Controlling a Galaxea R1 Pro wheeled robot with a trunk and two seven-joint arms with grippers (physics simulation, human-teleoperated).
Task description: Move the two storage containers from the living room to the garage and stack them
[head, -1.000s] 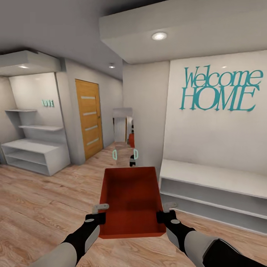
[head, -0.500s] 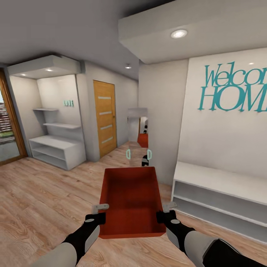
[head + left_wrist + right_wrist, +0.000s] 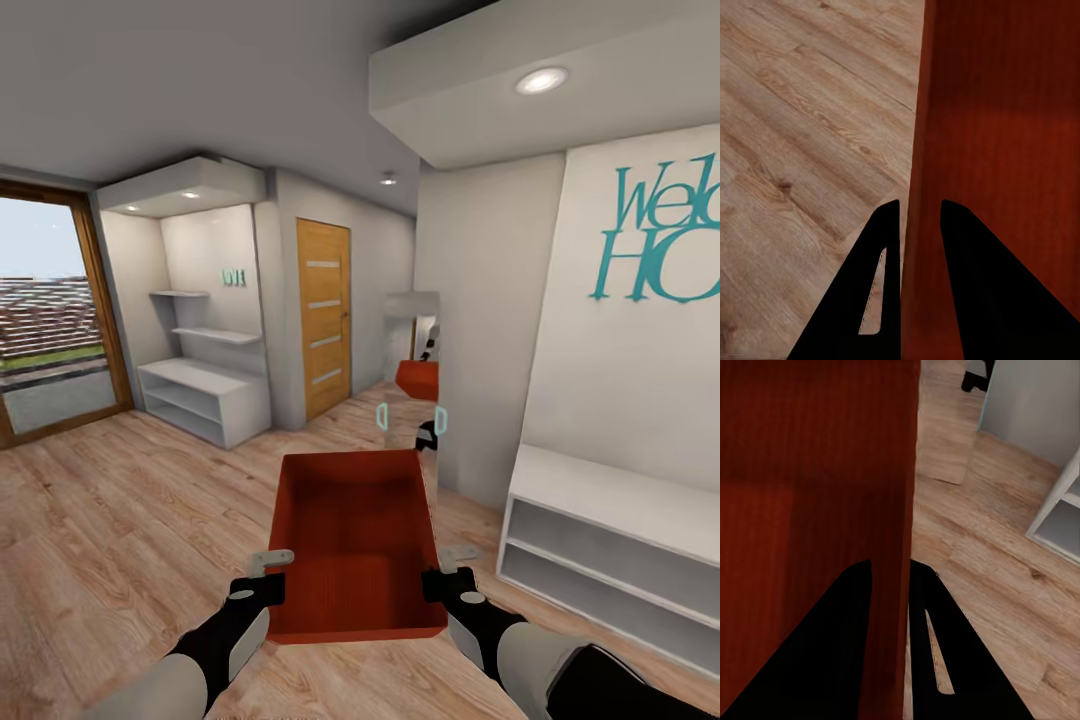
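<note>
Bin [image 3: 355,540] held out low in front of the robot, above the wood floor [image 3: 110,520], carried between both arms. It is an orange-red open-topped rectangular box with thin plain walls, its long sides running away from the camera, its inside empty and finely ribbed. The left gripper [image 3: 268,572] pinches the near end of the left wall: in the left wrist view its two dark fingers [image 3: 874,292] straddle the thin red wall [image 3: 916,187], one inside and one outside. The right gripper [image 3: 445,570] does the same on the right wall, and in the right wrist view the fingers [image 3: 832,660] close on the wall's edge [image 3: 907,510] (the wall fills the gap between them).

Far ahead stands a tall mirror [image 3: 412,370] leaning at a wall corner, showing a small red reflection. Left of it is a wooden door [image 3: 323,318], then a white shelf unit [image 3: 205,395] in an alcove, and at the far left a glass door [image 3: 50,320] with a wood frame. On the right a white bench [image 3: 610,540] sits under teal lettering [image 3: 660,240] on the wall.
</note>
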